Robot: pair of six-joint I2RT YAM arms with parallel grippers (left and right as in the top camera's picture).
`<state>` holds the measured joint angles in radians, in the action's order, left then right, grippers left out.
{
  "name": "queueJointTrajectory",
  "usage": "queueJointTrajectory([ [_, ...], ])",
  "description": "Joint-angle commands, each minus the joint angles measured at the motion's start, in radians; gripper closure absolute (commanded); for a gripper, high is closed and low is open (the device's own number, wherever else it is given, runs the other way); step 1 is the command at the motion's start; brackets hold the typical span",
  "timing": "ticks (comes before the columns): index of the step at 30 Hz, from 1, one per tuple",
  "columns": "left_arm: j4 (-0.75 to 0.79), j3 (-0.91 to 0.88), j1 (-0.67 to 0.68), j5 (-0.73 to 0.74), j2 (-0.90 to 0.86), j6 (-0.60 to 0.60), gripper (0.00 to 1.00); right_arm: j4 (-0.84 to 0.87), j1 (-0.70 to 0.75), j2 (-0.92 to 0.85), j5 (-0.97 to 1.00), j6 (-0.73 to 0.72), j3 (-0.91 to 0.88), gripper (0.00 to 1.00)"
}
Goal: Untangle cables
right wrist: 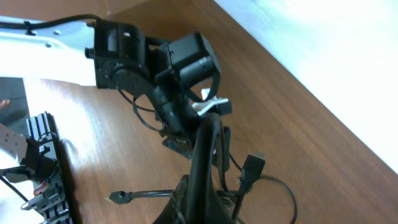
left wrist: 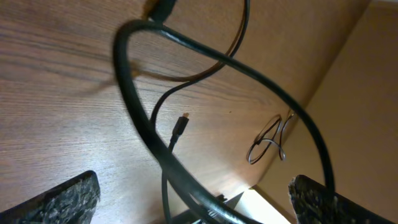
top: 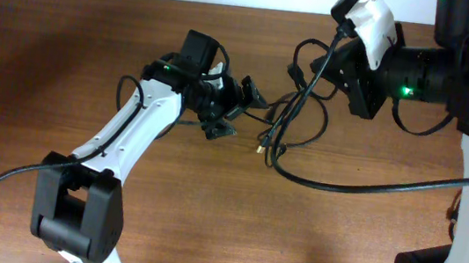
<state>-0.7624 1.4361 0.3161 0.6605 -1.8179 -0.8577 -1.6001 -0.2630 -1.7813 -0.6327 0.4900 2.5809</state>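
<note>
- Black cables [top: 293, 125] lie in a loose tangle of loops at the middle of the wooden desk [top: 66, 59], between the two arms.
- One gold-tipped plug [top: 259, 148] rests on the desk at the near left edge of the tangle.
- Left tool [top: 235, 109] sits just left of the tangle, low over the desk.
- In the left wrist view the left tool [left wrist: 193, 199] is spread wide, with one finger [left wrist: 56, 199] at each bottom corner.
- A cable strand [left wrist: 132, 87] arcs across that gap. It is not pinched, and I cannot tell whether it touches a finger.
- A thinner strand with a small plug [left wrist: 181, 123] lies flat on the desk beyond that arc.
- Right tool [top: 326, 67] is at the far right side of the tangle.
- In the right wrist view the right tool [right wrist: 193, 196] looks closed, with fingers together on a strand of the cables [right wrist: 205, 143] that rises straight up from it.
- A chunky black plug [right wrist: 252, 167] sits just right of that strand.
- Another plug end [right wrist: 118, 197] lies on the desk to its left.
</note>
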Motion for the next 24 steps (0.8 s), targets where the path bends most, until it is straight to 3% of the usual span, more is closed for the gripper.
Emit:
queueJointTrajectory([
  [1, -0.002, 0.005, 0.028, -0.056, -0.008, -0.013, 0.34, 0.011, 0.002, 0.006, -0.045, 0.011, 0.014, 0.96],
  [2, -0.002, 0.005, 0.028, -0.056, -0.008, -0.013, 0.53, 0.011, 0.002, 0.006, -0.045, 0.011, 0.014, 0.96],
  [3, -0.001, 0.005, 0.028, -0.060, -0.007, -0.013, 0.83, 0.011, 0.002, 0.006, -0.045, 0.010, 0.014, 0.96],
  [4, -0.002, 0.005, 0.028, -0.078, -0.007, -0.013, 1.00, 0.011, 0.002, 0.006, -0.046, 0.007, 0.014, 0.96],
  [10, -0.050, 0.005, 0.028, -0.218, -0.007, -0.009, 1.00, 0.011, 0.002, 0.006, -0.020, 0.007, 0.014, 0.96],
  [13, -0.117, 0.005, 0.025, -0.337, -0.007, -0.008, 1.00, 0.010, 0.004, 0.006, 0.175, -0.047, 0.014, 0.96],
  [18, -0.223, 0.005, -0.020, -0.506, -0.008, -0.009, 1.00, -0.013, 0.031, 0.006, 0.848, -0.225, 0.014, 0.96],
  [24, -0.325, 0.005, -0.129, -0.673, -0.008, -0.009, 1.00, -0.004, 0.259, 0.006, 0.896, -0.290, 0.014, 0.96],
])
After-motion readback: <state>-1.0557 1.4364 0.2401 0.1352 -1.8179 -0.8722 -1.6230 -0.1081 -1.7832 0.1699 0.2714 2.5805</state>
